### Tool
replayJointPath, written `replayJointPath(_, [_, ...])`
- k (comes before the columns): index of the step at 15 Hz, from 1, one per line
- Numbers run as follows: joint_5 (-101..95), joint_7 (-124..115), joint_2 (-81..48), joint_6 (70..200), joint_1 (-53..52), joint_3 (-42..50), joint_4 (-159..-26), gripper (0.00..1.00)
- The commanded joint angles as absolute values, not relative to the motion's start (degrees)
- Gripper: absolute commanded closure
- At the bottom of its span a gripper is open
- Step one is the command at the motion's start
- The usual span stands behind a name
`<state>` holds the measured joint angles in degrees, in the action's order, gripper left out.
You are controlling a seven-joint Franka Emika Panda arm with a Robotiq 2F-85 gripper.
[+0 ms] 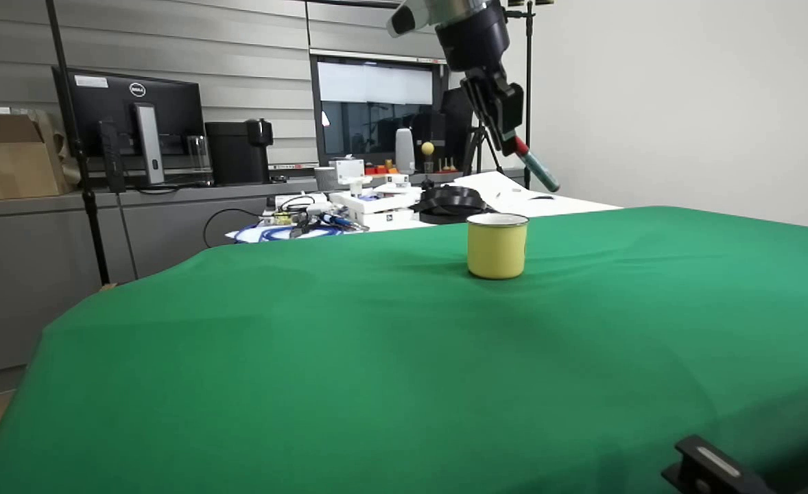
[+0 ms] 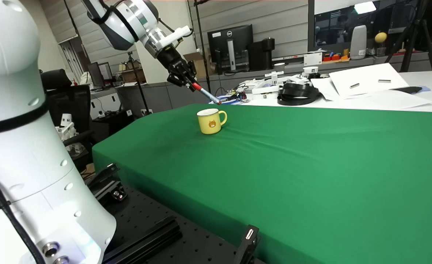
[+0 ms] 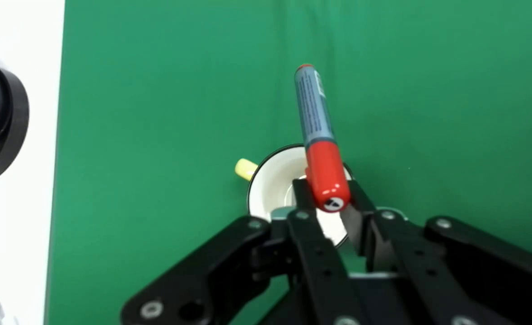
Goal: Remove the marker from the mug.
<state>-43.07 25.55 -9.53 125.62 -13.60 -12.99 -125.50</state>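
The marker (image 3: 315, 113) has a red cap and a grey-blue body. My gripper (image 3: 329, 192) is shut on its red cap end. The marker sticks out tilted, body end down and away from the fingers, also in both exterior views (image 1: 540, 171) (image 2: 208, 95). The yellow mug (image 1: 496, 248) stands upright on the green cloth, its handle and bear picture visible in an exterior view (image 2: 209, 124). The gripper (image 2: 192, 86) and marker are in the air above the mug, apart from it. In the wrist view the mug's white inside (image 3: 270, 189) shows behind the fingers, partly hidden by them.
The green cloth (image 2: 293, 176) covers the table. Behind it a white table (image 2: 421, 82) bears papers, a black coil (image 2: 298, 94), cables and white parts. Black clamps (image 2: 251, 238) sit at the cloth's near edge, beside the robot's base.
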Motion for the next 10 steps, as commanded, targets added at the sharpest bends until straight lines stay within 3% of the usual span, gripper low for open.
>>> replayJointPath(1, [-45.9, 22.0, -8.6, 127.2, -12.7, -12.0, -130.6, 0.94])
replayJointPath(10, [-51.8, 16.2, -14.1, 129.0, -11.9, -11.0, -137.8, 0.94])
